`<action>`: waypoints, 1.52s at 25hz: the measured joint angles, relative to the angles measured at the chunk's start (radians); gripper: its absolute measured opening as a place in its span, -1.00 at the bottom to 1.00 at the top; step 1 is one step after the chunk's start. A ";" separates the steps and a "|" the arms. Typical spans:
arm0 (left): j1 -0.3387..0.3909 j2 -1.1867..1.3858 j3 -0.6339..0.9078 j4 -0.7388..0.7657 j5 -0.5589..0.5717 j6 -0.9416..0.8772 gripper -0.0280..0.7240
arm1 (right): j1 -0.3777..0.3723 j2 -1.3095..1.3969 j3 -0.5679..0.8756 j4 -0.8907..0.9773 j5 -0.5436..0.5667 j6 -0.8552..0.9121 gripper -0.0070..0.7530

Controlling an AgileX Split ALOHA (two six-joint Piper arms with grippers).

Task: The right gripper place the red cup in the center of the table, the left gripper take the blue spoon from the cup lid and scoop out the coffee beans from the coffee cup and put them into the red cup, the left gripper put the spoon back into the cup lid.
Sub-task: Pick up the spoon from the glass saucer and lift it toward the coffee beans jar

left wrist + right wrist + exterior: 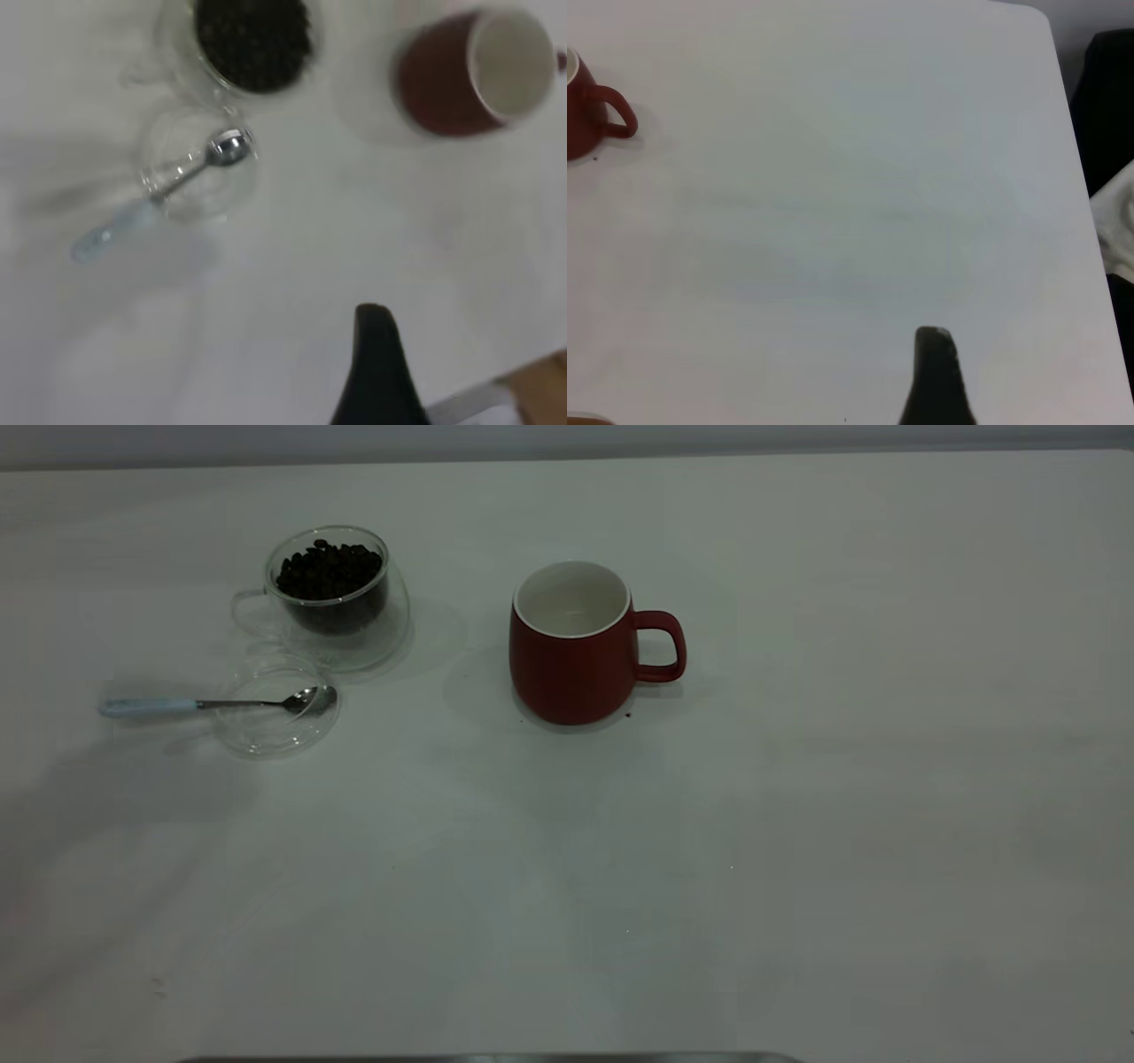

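Note:
The red cup [571,660] stands upright and empty near the table's [797,824] centre, handle to the right. The coffee cup [335,598], full of coffee beans [328,571], stands at the back left. In front of it lies the cup lid [275,708] with the blue spoon [146,707] across it, bowl in the lid, handle pointing left. Neither gripper shows in the exterior view. The left gripper [373,310] hangs above bare table, well short of the spoon [159,199], open, with one finger showing. The right gripper [933,332] is also open, far from the red cup [585,111].
A small dark speck [629,713] lies by the red cup's base. The left wrist view shows a metal and wooden edge [496,398] behind the gripper. The right wrist view shows the table's edge with dark and white things [1112,177] beyond it.

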State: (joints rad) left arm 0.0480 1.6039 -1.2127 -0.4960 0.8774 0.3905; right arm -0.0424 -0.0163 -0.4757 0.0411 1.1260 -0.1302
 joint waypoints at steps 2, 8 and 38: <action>0.075 0.060 -0.028 -0.078 0.002 0.068 0.64 | 0.000 0.000 0.000 0.000 0.000 0.000 0.56; 0.321 0.117 -0.033 -0.326 0.110 0.406 0.64 | 0.000 0.000 0.000 0.000 0.000 0.000 0.56; 0.533 0.728 -0.051 -0.330 0.082 0.656 0.64 | 0.000 0.000 0.000 0.000 0.000 0.000 0.56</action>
State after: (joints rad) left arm 0.5813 2.3321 -1.2638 -0.8262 0.9593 1.0461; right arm -0.0424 -0.0163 -0.4757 0.0411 1.1260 -0.1302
